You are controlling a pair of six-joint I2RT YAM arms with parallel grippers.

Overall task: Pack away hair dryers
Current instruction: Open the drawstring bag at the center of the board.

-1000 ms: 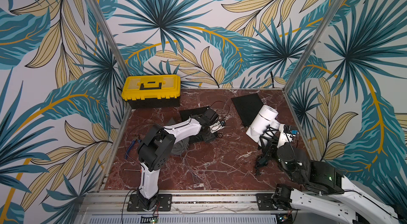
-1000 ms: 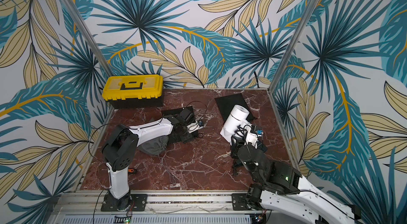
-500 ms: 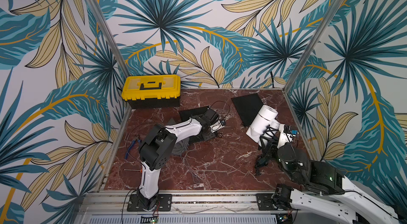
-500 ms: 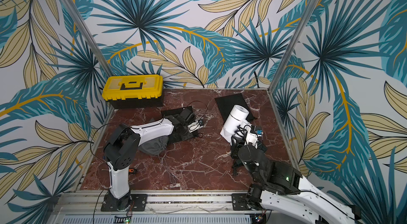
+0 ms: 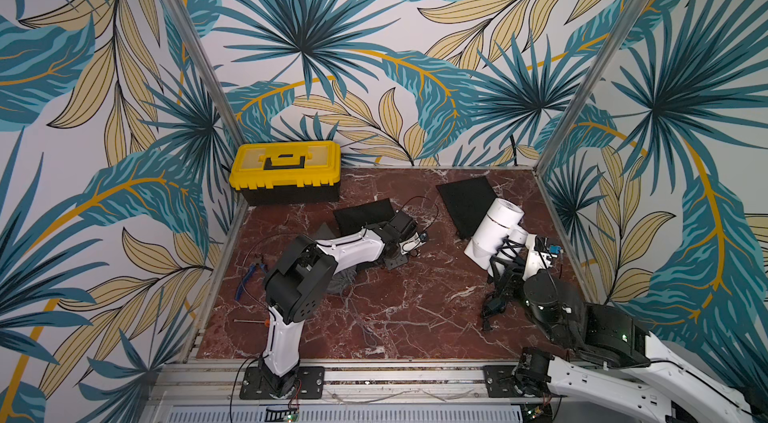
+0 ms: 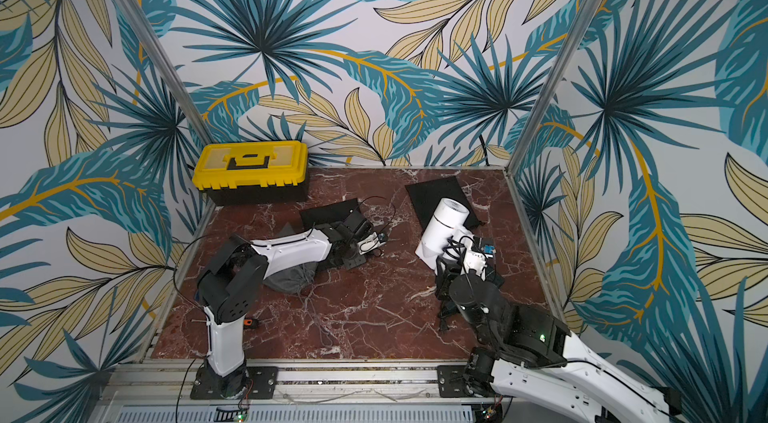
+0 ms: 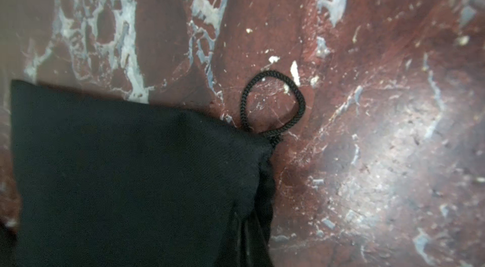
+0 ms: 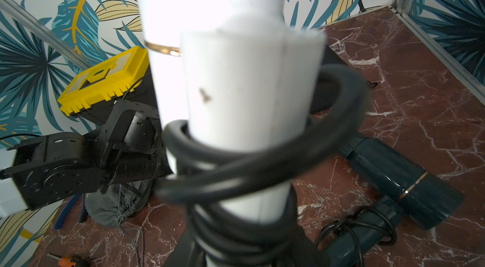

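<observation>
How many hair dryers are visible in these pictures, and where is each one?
2. The white hair dryer is held by the right gripper at its cord-wrapped handle. The dark teal hair dryer lies on the table nearby. Another may be hidden.

A white hair dryer (image 5: 496, 230), yellow toolbox (image 5: 286, 167), red-marbled table (image 5: 415, 308).

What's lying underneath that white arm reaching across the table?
A grey drawstring pouch lies partly under the left arm. Its contents and its covered part are hidden.
</observation>
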